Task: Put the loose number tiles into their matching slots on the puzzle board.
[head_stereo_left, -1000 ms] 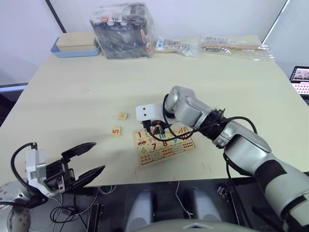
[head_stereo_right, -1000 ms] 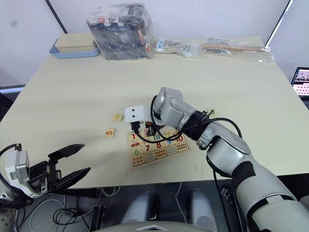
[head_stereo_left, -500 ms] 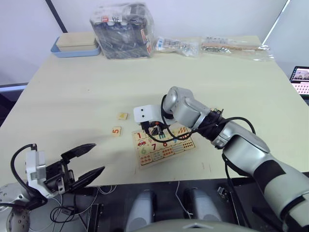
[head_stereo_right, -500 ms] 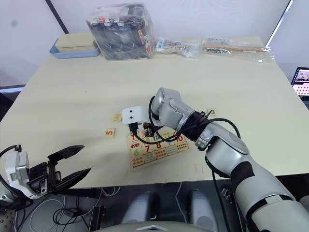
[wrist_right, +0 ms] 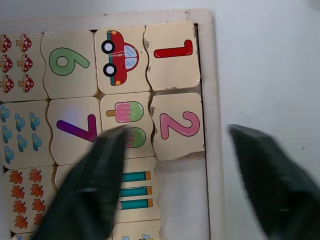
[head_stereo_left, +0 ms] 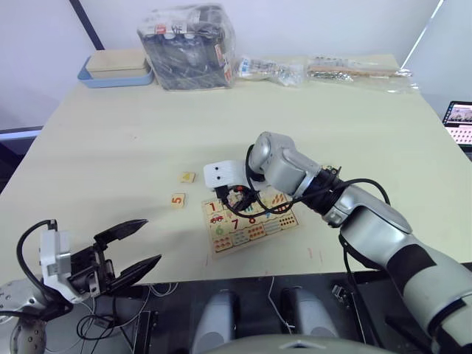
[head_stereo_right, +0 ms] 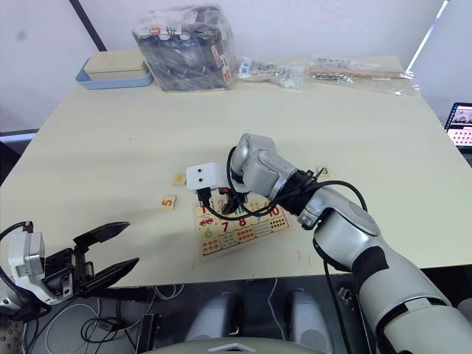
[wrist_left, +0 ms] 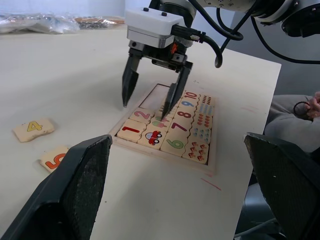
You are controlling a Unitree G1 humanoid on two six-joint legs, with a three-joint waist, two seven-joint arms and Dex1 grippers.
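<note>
The puzzle board (wrist_left: 160, 156) lies near the table's front edge. Tiles 1 (wrist_right: 172, 52) and 2 (wrist_right: 178, 125) sit in its top row, beside an empty slot (wrist_right: 182, 195). My right gripper (wrist_left: 145, 107) hovers open just above the 2 tile, with nothing between its fingers. Loose tiles 4 (head_stereo_left: 188, 177) and 5 (head_stereo_left: 177, 199) lie on the table left of the board. A small tile with a green numeral (head_stereo_right: 322, 172) peeks out behind my right arm. My left gripper (head_stereo_left: 150, 240) hangs open and empty off the table's front left edge.
A blue-edged tray with a wooden box (head_stereo_left: 116, 68) stands at the back left, next to a plastic-wrapped dark box (head_stereo_left: 188, 46). Clear bags (head_stereo_left: 273, 70) (head_stereo_left: 361, 70) line the back edge. A screen (head_stereo_left: 461, 122) shows at the far right.
My right gripper has opened over the board, and the 2 tile lies in its slot under it. The left gripper has not moved.
</note>
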